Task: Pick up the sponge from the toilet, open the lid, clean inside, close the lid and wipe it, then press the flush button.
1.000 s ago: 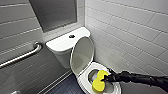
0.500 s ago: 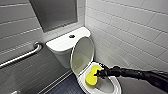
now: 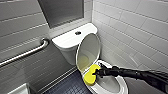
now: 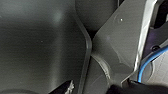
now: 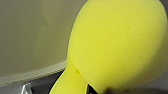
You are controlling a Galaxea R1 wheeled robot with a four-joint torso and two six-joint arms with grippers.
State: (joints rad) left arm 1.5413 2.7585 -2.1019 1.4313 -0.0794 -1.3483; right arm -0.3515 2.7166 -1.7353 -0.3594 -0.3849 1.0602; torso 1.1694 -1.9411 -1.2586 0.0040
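Observation:
The white toilet [image 3: 66, 43] stands against the tiled wall with its lid [image 3: 88, 51] raised and leaning back on the tank. The dark flush button [image 3: 78, 32] sits in the middle of the tank top. My right gripper [image 3: 96, 73] reaches in from the right and is shut on the yellow sponge [image 3: 90, 76]. It holds the sponge at the left rim of the bowl [image 3: 122, 86], just below the lid. In the right wrist view the sponge [image 5: 117, 45] looms large in front of the pale lid. My left gripper is open, holding nothing I can see.
A metal grab bar [image 3: 25, 53] runs along the left wall. Dark tiled floor [image 3: 70, 86] lies left of the bowl, with a white object [image 3: 18, 90] at the lower left corner. White tiled wall [image 3: 135, 37] closes off the right. A blue cable [image 4: 150, 60] shows beside dark robot panels.
My right gripper has carried the sponge a little to the left and toward the back of the bowl, up to the rim under the lid. The lid has stayed up.

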